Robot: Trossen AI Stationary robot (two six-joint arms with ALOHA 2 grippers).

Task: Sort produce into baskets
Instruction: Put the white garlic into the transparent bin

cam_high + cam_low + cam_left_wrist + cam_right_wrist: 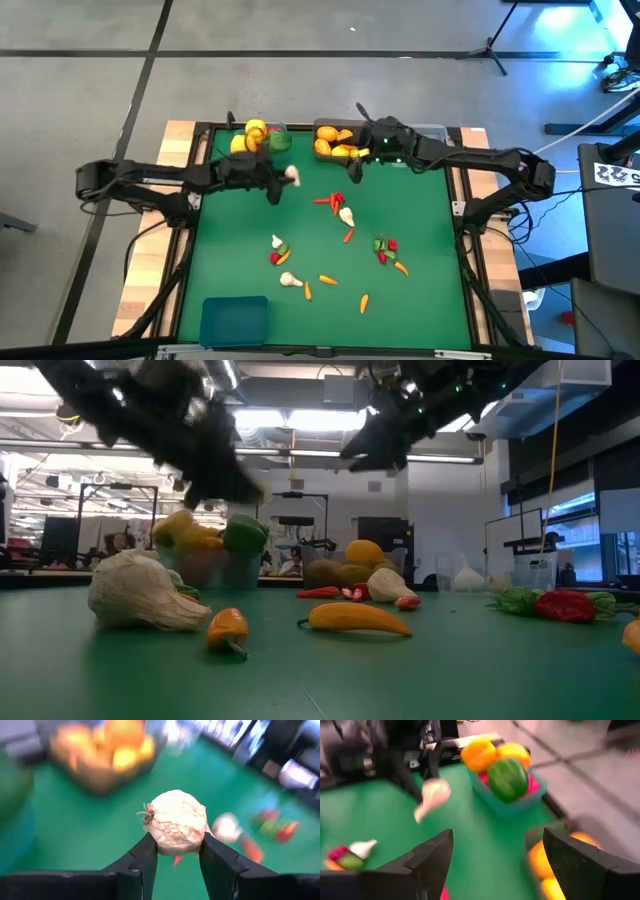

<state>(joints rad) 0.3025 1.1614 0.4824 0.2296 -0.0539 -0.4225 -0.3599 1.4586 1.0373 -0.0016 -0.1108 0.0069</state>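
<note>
A garlic bulb (177, 822) is clamped in the closed left claw (176, 854), lifted off the worktop (420, 300) near eleven o'clock for binning. The right claw (495, 852) is held wide open, empty, above the orange-filled basket (322, 150).

Green-topped table (420, 300) carries scattered small orange peppers, chillies (330, 200), garlic bulbs (290, 281), a blue bin (234, 320) near front-left, filled bins (335, 141) along far edge.

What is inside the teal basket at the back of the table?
The teal basket holds yellow peppers and a green pepper on top, with something red beneath. Whatever lies deeper is covered by them.
</note>
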